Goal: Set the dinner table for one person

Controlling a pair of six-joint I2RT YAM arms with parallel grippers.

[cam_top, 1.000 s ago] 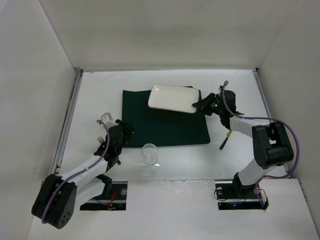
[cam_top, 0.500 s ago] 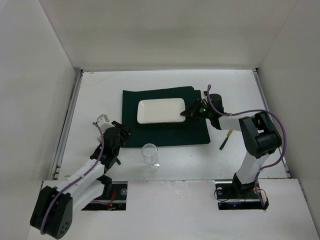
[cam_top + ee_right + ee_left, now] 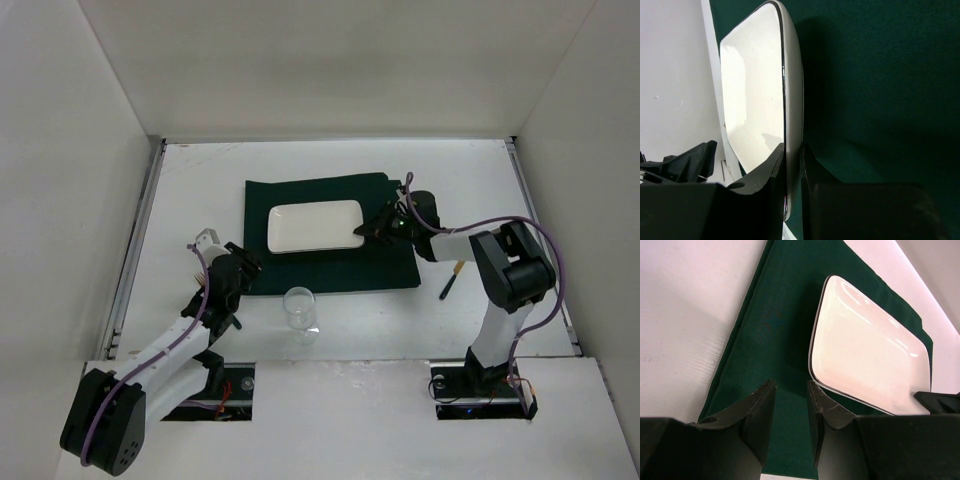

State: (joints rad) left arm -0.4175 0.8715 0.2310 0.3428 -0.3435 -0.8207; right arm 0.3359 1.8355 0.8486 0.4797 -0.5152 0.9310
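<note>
A white rectangular plate [image 3: 315,227] sits low over the dark green placemat [image 3: 330,268] on the white dinner table [image 3: 200,180]. My right gripper [image 3: 368,230] is shut on the plate's right rim; in the right wrist view its jaws [image 3: 792,150] pinch the rim of the plate [image 3: 752,90]. I cannot tell whether the plate rests fully on the cloth. My left gripper [image 3: 243,263] hovers at the placemat's front left corner. Its jaws [image 3: 791,387] stand a little apart with nothing between them, above the placemat [image 3: 765,330] and short of the plate [image 3: 870,360].
A clear drinking glass [image 3: 298,308] stands on the table just in front of the placemat. A dark-handled utensil [image 3: 450,282] lies to the right of the placemat, near the right arm. White walls enclose the table on three sides.
The right gripper has brought the plate down from a raised, tilted position at the placemat's back right and moved it left over the cloth. The left arm has barely moved.
</note>
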